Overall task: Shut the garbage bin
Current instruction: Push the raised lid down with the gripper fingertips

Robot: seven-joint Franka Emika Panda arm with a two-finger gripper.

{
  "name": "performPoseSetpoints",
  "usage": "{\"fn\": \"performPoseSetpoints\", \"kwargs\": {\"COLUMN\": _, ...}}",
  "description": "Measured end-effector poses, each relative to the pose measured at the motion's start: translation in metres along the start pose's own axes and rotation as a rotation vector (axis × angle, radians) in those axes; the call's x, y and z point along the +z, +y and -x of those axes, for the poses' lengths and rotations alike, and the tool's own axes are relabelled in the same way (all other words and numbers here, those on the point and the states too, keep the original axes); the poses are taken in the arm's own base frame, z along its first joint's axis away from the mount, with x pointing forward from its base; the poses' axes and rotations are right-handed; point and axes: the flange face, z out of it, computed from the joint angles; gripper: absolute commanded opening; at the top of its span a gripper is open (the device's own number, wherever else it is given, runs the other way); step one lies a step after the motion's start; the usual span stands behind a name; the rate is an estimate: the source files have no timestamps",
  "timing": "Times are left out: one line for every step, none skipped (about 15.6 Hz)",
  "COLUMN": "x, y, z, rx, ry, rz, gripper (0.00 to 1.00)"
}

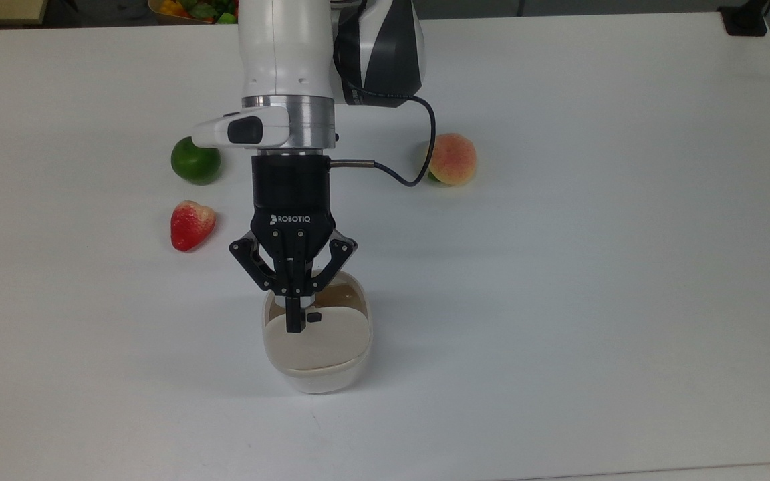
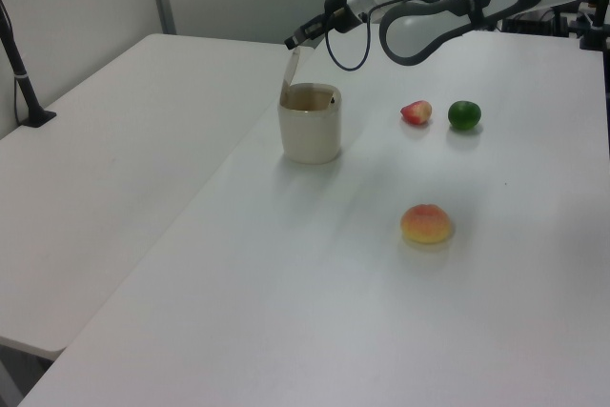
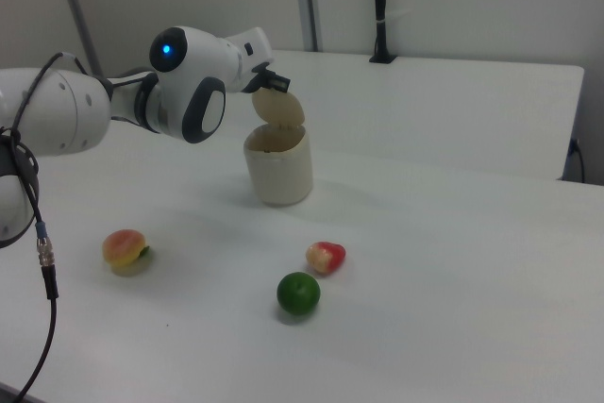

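1. You are looking at the garbage bin (image 1: 317, 347) sitting on the worktop (image 1: 592, 267), nearer the top view's lower edge than its upper one and a little toward the top view's left of centre.
2. Its lid (image 2: 289, 75) is standing up on its hinge in the left view, so the bin is not yet closed.
3. The end effector (image 1: 296, 322) is hovering at the lid's free edge with its two fingers pressed together into one narrow tip and gripping nothing; it is probably touching the lid near the black button (image 1: 314, 316), though contact is hard to confirm.
4. You are in the push-down step: the tip is placed and the closing stroke is just starting.
5. The next move is calling for you to carry the lid over toward the bin mouth and press down until it is seating on the rim.
6. The strawberry (image 1: 190, 225), lime (image 1: 194, 159) and peach (image 1: 451, 159) are lying well apart from the bin, toward the top view's upper edge.
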Motion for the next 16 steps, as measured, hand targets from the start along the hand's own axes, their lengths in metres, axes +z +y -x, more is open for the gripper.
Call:
{"fn": "performPoseSetpoints", "kwargs": {"x": 0.0, "y": 0.0, "z": 0.0, "rx": 0.0, "ry": 0.0, "rz": 0.0, "gripper": 0.0}}
{"fn": "performPoseSetpoints", "kwargs": {"x": 0.0, "y": 0.0, "z": 0.0, "rx": 0.0, "ry": 0.0, "rz": 0.0, "gripper": 0.0}}
{"fn": "performPoseSetpoints", "kwargs": {"x": 0.0, "y": 0.0, "z": 0.0, "rx": -0.001, "ry": 0.0, "rz": 0.0, "gripper": 0.0}}
{"fn": "performPoseSetpoints", "kwargs": {"x": 0.0, "y": 0.0, "z": 0.0, "rx": -0.001, "ry": 0.0, "rz": 0.0, "gripper": 0.0}}
{"fn": "performPoseSetpoints", "kwargs": {"x": 0.0, "y": 0.0, "z": 0.0, "rx": -0.002, "ry": 0.0, "rz": 0.0, "gripper": 0.0}}
{"fn": "performPoseSetpoints", "kwargs": {"x": 0.0, "y": 0.0, "z": 0.0, "rx": -0.002, "ry": 0.0, "rz": 0.0, "gripper": 0.0}}
{"fn": "performPoseSetpoints", "kwargs": {"x": 0.001, "y": 0.0, "z": 0.001, "rx": -0.002, "ry": -0.001, "rz": 0.0, "gripper": 0.0}}
{"fn": "performPoseSetpoints", "kwargs": {"x": 0.001, "y": 0.0, "z": 0.002, "rx": -0.002, "ry": -0.003, "rz": 0.001, "gripper": 0.0}}
{"fn": "performPoseSetpoints", "kwargs": {"x": 0.002, "y": 0.001, "z": 0.003, "rx": -0.002, "ry": -0.007, "rz": 0.002, "gripper": 0.0}}
{"fn": "performPoseSetpoints", "kwargs": {"x": 0.003, "y": 0.001, "z": 0.005, "rx": -0.002, "ry": -0.011, "rz": 0.002, "gripper": 0.0}}
{"fn": "performPoseSetpoints", "kwargs": {"x": 0.004, "y": 0.001, "z": 0.007, "rx": -0.002, "ry": -0.014, "rz": 0.003, "gripper": 0.0}}
{"fn": "performPoseSetpoints", "kwargs": {"x": 0.004, "y": 0.002, "z": 0.009, "rx": -0.001, "ry": -0.019, "rz": 0.004, "gripper": 0.0}}
{"fn": "performPoseSetpoints", "kwargs": {"x": 0.006, "y": 0.002, "z": 0.012, "rx": -0.001, "ry": -0.025, "rz": 0.005, "gripper": 0.0}}
{"fn": "performPoseSetpoints", "kwargs": {"x": 0.006, "y": 0.003, "z": 0.015, "rx": -0.001, "ry": -0.031, "rz": 0.006, "gripper": 0.0}}
{"fn": "performPoseSetpoints", "kwargs": {"x": 0.006, "y": 0.003, "z": 0.017, "rx": -0.001, "ry": -0.035, "rz": 0.007, "gripper": 0.0}}
{"fn": "performPoseSetpoints", "kwargs": {"x": 0.005, "y": 0.004, "z": 0.018, "rx": -0.001, "ry": -0.039, "rz": 0.008, "gripper": 0.0}}
